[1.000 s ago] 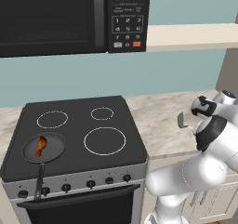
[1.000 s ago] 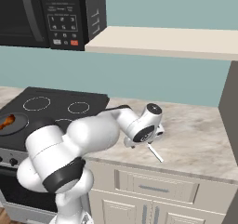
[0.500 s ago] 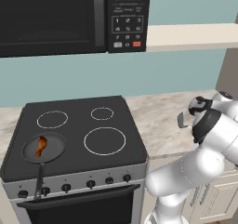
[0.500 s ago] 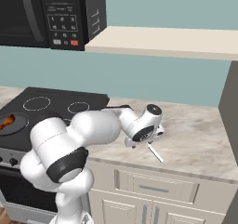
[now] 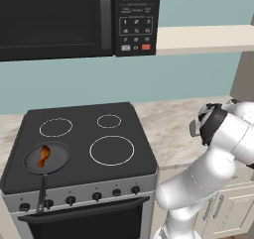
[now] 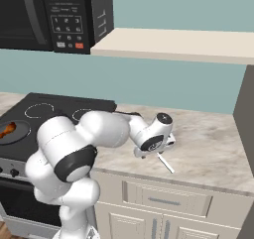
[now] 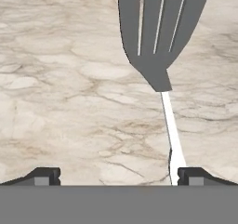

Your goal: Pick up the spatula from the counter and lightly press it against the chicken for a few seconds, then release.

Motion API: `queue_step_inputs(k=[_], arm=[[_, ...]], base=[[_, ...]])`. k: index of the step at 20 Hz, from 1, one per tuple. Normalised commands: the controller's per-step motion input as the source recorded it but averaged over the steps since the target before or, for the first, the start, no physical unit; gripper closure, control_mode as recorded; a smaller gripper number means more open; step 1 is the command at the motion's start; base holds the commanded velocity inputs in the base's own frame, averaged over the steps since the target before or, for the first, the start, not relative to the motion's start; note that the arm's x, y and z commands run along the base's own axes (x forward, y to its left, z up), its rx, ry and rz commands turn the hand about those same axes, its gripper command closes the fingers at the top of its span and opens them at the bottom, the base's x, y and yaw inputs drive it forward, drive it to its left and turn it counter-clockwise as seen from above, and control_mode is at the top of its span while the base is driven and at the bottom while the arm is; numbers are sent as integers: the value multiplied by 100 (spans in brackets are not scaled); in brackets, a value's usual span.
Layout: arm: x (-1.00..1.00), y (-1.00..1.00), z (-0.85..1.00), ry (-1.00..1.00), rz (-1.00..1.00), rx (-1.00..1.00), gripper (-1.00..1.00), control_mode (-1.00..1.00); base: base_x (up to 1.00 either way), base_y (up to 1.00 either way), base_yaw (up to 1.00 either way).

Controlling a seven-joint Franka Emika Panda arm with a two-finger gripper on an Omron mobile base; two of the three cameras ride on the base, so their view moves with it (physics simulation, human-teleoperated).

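At the far left, the chicken (image 5: 43,156) is sitting in the small frying pan (image 5: 62,152) on the front left burner of the stove (image 5: 119,129), with the pan's handle pointing out over the front edge; that is where you are going to need the blade later, and it is well apart from where the arm is working now. Moving right across the cooktop, the marble desk (image 6: 213,149) is carrying the spatula (image 7: 160,28), which is lying flat with its slotted dark blade away from the camera on the hand and its thin white handle running back toward you. The hand (image 7: 118,175) is hanging low over that handle with its jaws spread wide and gripping nothing, which suits an approach from above. In the hand view the handle is not running down the middle of the gap: it is passing just inside the fingertip on that view's right side. You are probably lining up for the pick, so I would judge that you are needing a small sideways shift to centre the handle before lowering and closing, since a thin handle caught at one fingertip is likely to slip or twist.
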Motion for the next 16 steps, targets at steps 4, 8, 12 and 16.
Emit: queue_step_inputs(k=[4,8,12,16], arm=[[16,-12,-10,0,0,0,-100,-100],[18,-17,-10,0,0,0,-100,-100],[19,-14,-11,0,0,0,-100,-100],[18,-10,-12,0,0,0,-100,-100]], base=[[0,0,0],[0,0,0],[0,0,0],[0,0,0]])
